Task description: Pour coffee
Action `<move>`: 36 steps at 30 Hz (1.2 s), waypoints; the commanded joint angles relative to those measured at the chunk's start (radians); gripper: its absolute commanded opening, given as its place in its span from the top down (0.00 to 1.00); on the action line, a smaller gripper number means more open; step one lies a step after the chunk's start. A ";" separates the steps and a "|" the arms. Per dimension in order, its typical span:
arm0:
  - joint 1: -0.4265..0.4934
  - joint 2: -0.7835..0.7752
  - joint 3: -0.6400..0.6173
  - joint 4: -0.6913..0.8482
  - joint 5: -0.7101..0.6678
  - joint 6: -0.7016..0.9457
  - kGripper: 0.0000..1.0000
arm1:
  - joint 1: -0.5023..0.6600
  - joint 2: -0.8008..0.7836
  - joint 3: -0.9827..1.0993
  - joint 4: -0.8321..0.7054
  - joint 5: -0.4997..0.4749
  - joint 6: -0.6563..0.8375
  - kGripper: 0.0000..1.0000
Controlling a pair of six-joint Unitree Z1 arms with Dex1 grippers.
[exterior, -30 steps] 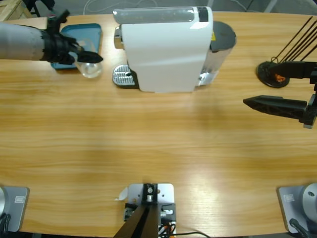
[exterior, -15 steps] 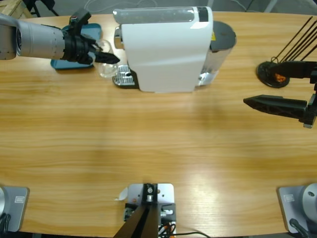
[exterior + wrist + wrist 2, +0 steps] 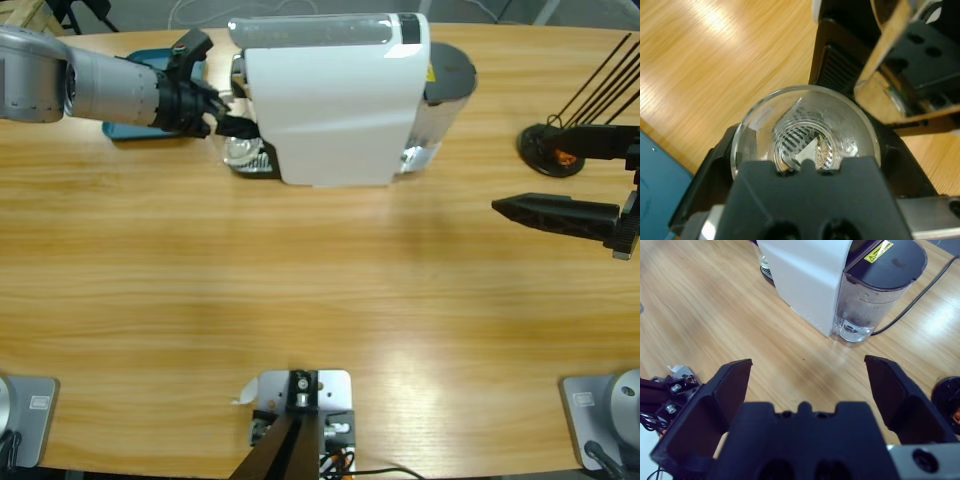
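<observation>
A clear drinking glass (image 3: 238,150) sits in my left gripper (image 3: 232,128), whose jaws are shut on its sides. It is over the metal drip tray (image 3: 250,160) at the front of the white coffee machine (image 3: 335,95). In the left wrist view I look down into the glass (image 3: 805,135) and see the slotted grate through its bottom. No coffee shows in it. My right gripper (image 3: 500,205) hovers far to the right over the bare table, and the right wrist view shows this gripper (image 3: 807,361) open and holding nothing.
A teal tray (image 3: 118,131) lies behind the left arm at the table's back left. The machine's water tank (image 3: 445,85) stands on its right side. A black stand with thin rods (image 3: 550,148) occupies the back right corner.
The left arm has carried the glass rightward from beside the teal tray to the machine's drip tray. The right arm has stayed still.
</observation>
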 commanded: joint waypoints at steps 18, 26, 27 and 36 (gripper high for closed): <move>-0.036 0.046 -0.001 0.012 -0.033 0.002 0.00 | -0.009 0.001 0.037 0.002 -0.025 0.006 0.00; -0.028 -0.020 0.038 0.015 0.037 0.003 0.00 | -0.009 0.030 0.043 -0.020 -0.020 0.006 0.00; -0.020 -0.031 0.043 0.016 0.037 0.003 0.00 | -0.009 0.031 0.043 -0.021 -0.020 0.007 0.00; 0.019 -0.097 0.053 0.068 0.037 0.003 0.00 | -0.009 0.036 0.046 -0.026 -0.020 0.008 0.00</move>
